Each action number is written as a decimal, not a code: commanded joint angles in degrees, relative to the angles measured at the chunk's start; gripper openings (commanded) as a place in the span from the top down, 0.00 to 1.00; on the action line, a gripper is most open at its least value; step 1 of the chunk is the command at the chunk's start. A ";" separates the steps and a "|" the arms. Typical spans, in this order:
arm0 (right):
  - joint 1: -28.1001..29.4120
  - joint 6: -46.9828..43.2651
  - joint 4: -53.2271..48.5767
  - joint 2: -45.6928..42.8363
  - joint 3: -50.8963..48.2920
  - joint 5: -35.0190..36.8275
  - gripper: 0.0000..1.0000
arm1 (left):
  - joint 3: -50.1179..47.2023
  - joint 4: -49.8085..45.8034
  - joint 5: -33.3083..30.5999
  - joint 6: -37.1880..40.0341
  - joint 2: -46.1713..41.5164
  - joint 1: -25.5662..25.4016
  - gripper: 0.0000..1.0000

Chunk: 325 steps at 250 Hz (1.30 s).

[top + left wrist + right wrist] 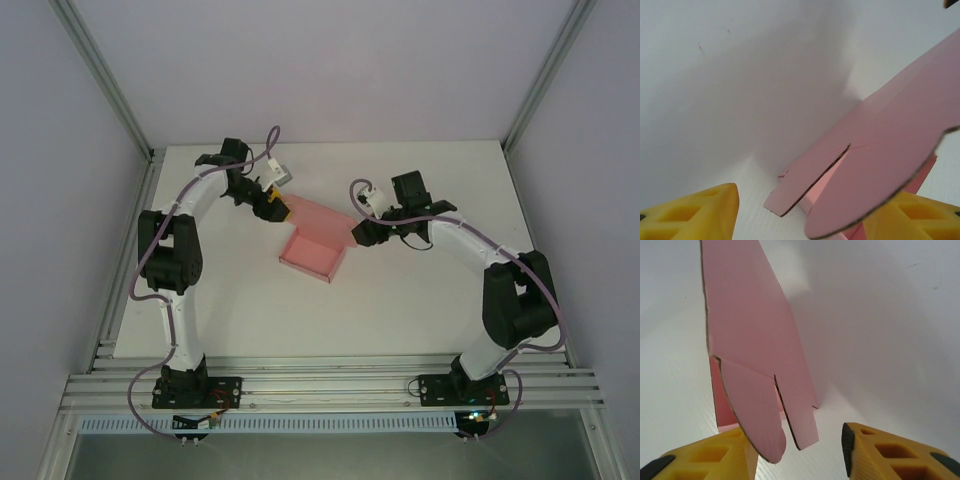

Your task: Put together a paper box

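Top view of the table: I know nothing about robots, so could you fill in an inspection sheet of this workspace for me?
Surface: white table, matt.
Job's things: paper box, salmon-pink card, half folded; tray formed, lid panel raised, rounded flaps loose.
Clutter: nothing seen.
Jaws: left jaws apart at the lid's far-left end, a flap lying over one finger; right jaws apart at its right end, nothing gripped.
Cables: purple-grey cables run along both arms, away from the box.
Surroundings: pale walls, aluminium frame posts, slotted rail at the near edge.
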 commanded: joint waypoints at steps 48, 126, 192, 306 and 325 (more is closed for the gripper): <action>1.06 1.56 -2.63 2.22 2.47 -0.40 0.65 | 2.28 -3.17 1.86 3.36 -0.25 -1.70 0.56; 1.88 1.05 -2.79 2.31 2.55 1.34 0.90 | 1.73 -3.63 -0.87 3.72 -0.69 -3.85 0.78; 1.98 0.32 -1.06 2.25 2.60 3.81 0.98 | -0.27 -2.69 -1.37 2.37 -2.75 -4.29 0.92; 7.47 19.46 0.18 7.19 14.69 28.78 1.00 | -14.43 26.52 -25.53 -26.21 -13.25 -12.00 1.00; 8.08 27.94 1.95 8.28 15.63 31.09 1.00 | -15.66 30.49 -31.33 -33.34 -14.73 -13.66 1.00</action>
